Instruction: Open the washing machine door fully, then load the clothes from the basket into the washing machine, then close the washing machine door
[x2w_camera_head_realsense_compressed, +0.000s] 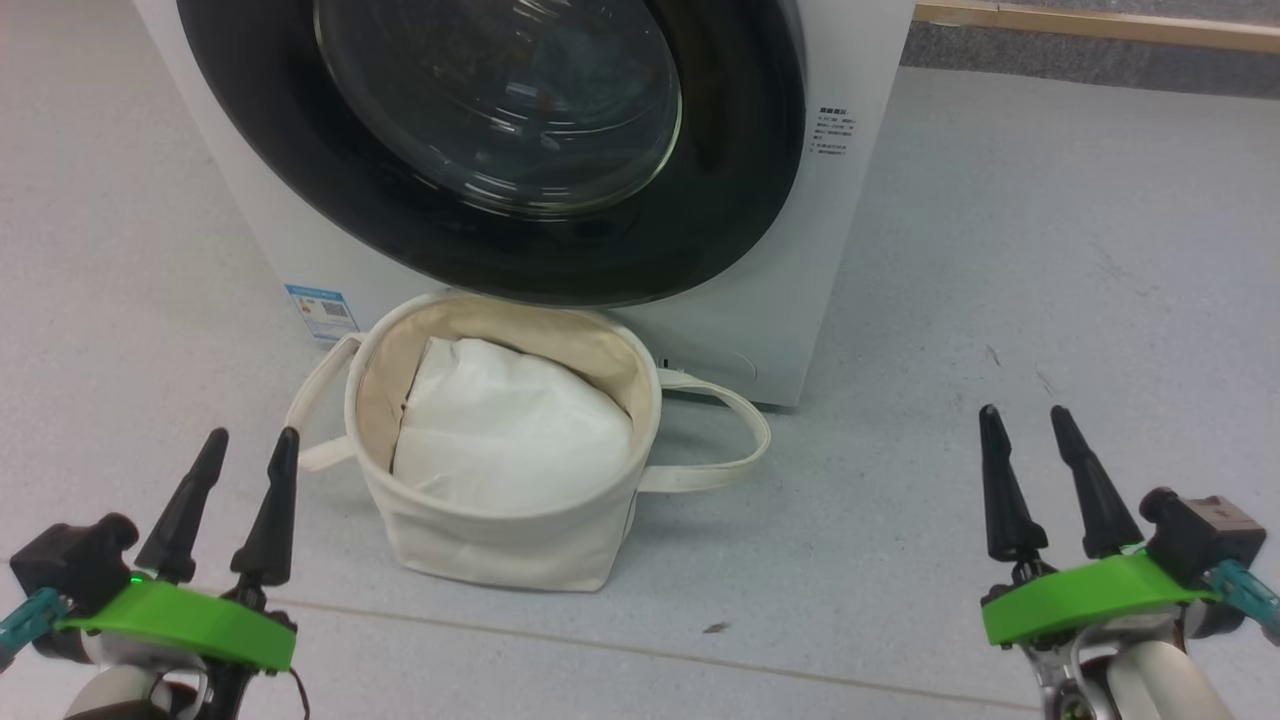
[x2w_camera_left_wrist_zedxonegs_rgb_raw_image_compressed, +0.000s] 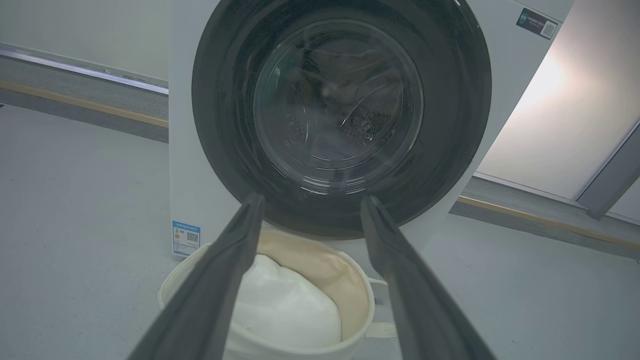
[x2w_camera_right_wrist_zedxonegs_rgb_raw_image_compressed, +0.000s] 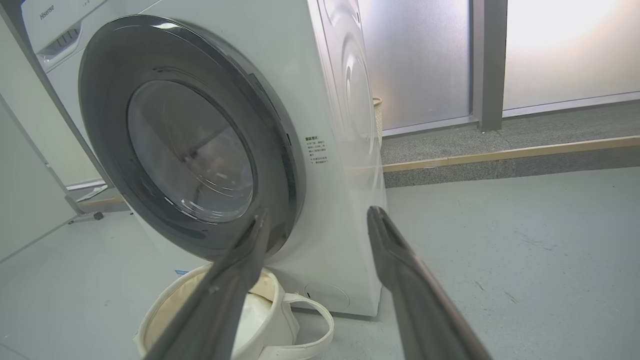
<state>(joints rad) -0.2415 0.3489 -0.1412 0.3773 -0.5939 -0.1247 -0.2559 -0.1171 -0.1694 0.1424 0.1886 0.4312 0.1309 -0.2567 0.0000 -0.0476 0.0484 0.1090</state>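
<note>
The washing machine (x2w_camera_head_realsense_compressed: 830, 280) stands straight ahead, and its door (x2w_camera_head_realsense_compressed: 500, 100) sits shut against the front, black rim around domed glass. On the floor below the door is the cream basket (x2w_camera_head_realsense_compressed: 500, 550), its loop handles out to both sides. A plain white padded cloth (x2w_camera_head_realsense_compressed: 510, 430) lies on top inside it; the clothes are hidden. My left gripper (x2w_camera_head_realsense_compressed: 254, 434) is open at the lower left, just left of the basket. My right gripper (x2w_camera_head_realsense_compressed: 1023, 411) is open at the lower right, well clear of it. The left wrist view looks past open fingers (x2w_camera_left_wrist_zedxonegs_rgb_raw_image_compressed: 312, 199) at the door (x2w_camera_left_wrist_zedxonegs_rgb_raw_image_compressed: 340, 100) and basket (x2w_camera_left_wrist_zedxonegs_rgb_raw_image_compressed: 345, 280).
Grey floor spreads on both sides of the washer. A blue label (x2w_camera_head_realsense_compressed: 322, 312) marks its lower left corner. A raised ledge with a wooden edge (x2w_camera_right_wrist_zedxonegs_rgb_raw_image_compressed: 500, 155) runs behind, below frosted panels (x2w_camera_right_wrist_zedxonegs_rgb_raw_image_compressed: 415, 60). The right wrist view shows the washer (x2w_camera_right_wrist_zedxonegs_rgb_raw_image_compressed: 330, 100) at an angle.
</note>
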